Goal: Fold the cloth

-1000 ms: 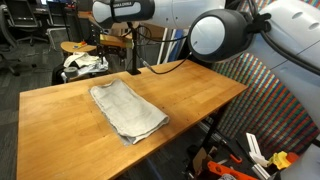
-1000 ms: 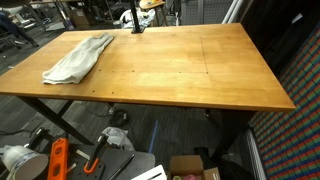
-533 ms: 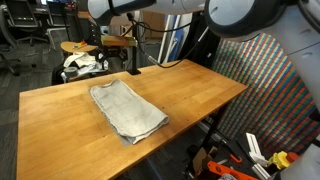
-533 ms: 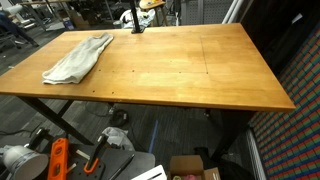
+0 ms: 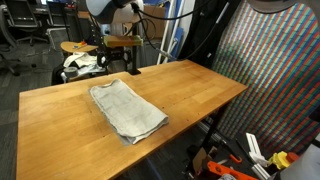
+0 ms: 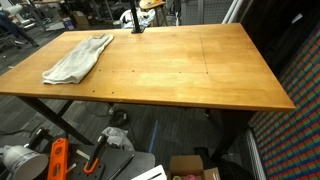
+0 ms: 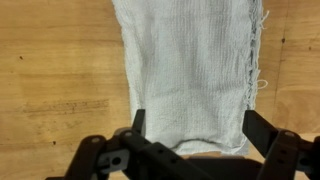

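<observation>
End effector point(image 7: 193, 135) open and empty, jaws spread above the cloth point(image 7: 190, 60); cloth lying flat but wrinkled toward one end of the counter point(image 5: 195, 90); advised: pinch one short edge squarely, lift low, carry it over to the opposite edge.

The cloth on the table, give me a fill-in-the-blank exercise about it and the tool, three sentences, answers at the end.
1. The cloth lies on a ____ table.
2. In the wrist view, the tool has its jaws ____.
3. The tool hangs ____ the cloth and holds nothing.
Missing words: wooden; open; above.
</observation>
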